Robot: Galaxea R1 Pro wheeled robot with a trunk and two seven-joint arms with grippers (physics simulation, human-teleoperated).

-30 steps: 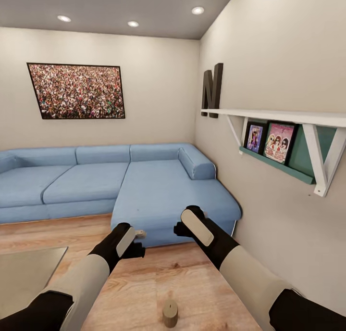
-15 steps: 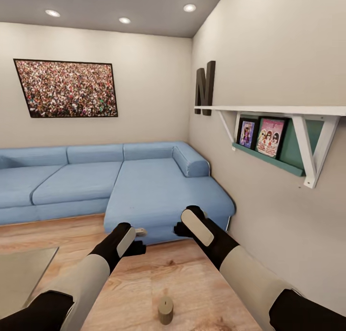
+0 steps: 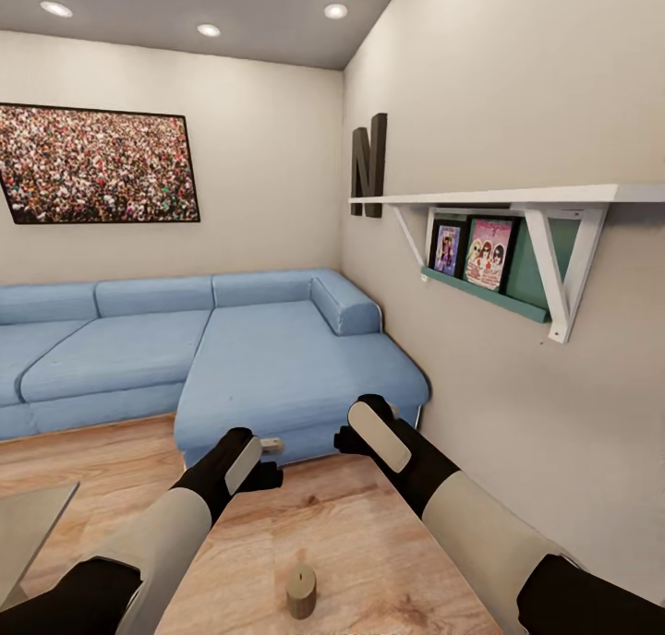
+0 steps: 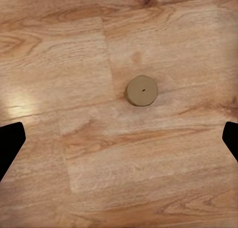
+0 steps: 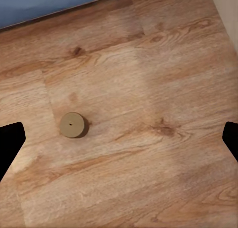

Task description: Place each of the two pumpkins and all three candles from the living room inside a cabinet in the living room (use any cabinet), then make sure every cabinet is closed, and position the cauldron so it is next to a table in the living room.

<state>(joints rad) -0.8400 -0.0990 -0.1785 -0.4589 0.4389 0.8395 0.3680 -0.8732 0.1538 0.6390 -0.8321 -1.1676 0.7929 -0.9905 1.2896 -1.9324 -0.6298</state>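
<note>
One candle [image 3: 300,591], a stubby tan cylinder with a short wick, stands upright on the light wood floor just in front of me, between my two forearms. The left wrist view looks straight down on the candle [image 4: 142,90], and the right wrist view has the candle [image 5: 73,124] too. My left gripper [image 3: 251,467] and right gripper [image 3: 358,432] hang above the floor beyond the candle, both open and empty, with black fingertips [image 4: 9,141] spread far apart. The pumpkins, the cabinet and the cauldron are out of view.
A blue corner sofa [image 3: 231,358] fills the space ahead, close to both grippers. The right wall carries a white shelf [image 3: 517,197] with framed pictures. A glass table corner [image 3: 28,524] sits low on the left. A crowd picture [image 3: 92,164] hangs on the far wall.
The whole head view has slid left, so the camera has turned right. Both arms keep their pose and the candle stands where it was on the floor.
</note>
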